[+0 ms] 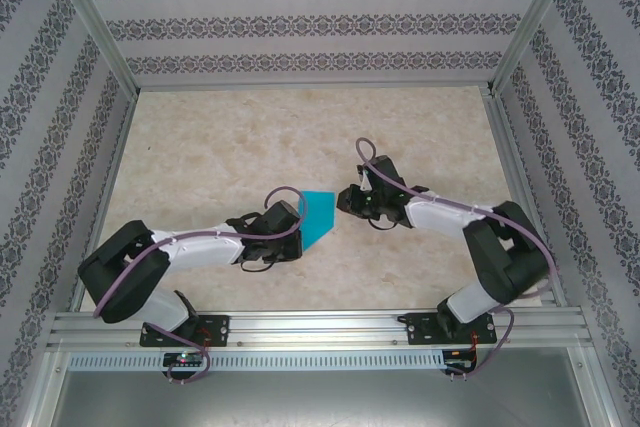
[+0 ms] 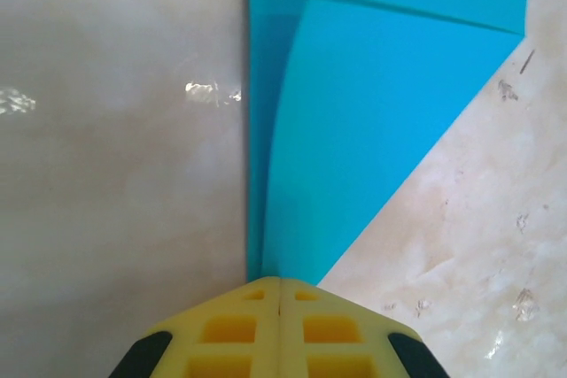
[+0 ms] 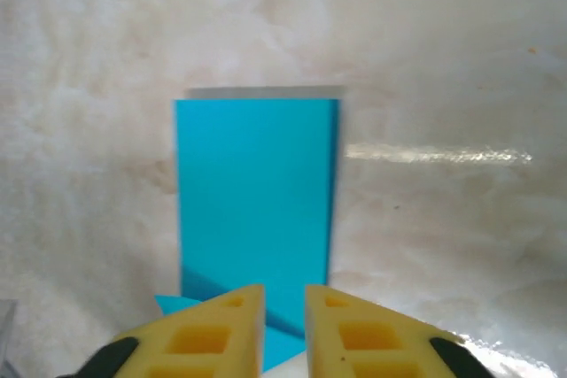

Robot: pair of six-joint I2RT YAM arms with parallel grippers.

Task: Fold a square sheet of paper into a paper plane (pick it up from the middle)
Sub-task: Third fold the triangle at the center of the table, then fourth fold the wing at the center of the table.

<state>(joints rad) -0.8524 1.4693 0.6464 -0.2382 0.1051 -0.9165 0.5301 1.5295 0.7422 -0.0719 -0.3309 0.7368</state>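
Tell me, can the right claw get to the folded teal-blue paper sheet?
Probably yes: the right claw is open right beside the folded teal-blue paper sheet, with nothing between them.

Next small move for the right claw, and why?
Probably ease the right claw forward onto the folded teal-blue paper sheet: its jaws stand slightly apart, off the paper, while the shut left claw sits at its pointed end.
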